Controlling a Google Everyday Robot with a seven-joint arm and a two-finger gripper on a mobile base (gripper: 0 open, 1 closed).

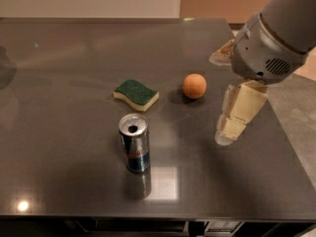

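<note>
My gripper hangs over the right part of the dark table, below the grey wrist housing. It holds nothing that I can see. The nearest thing is an orange ball, a little up and to the left of the gripper and apart from it. A green sponge with a pale underside lies left of the ball. An opened slim drink can stands upright in front of the sponge, toward the table's front edge.
The table's right edge runs just past the gripper, with lighter floor beyond it. A pale wall and a brown panel stand behind the far edge.
</note>
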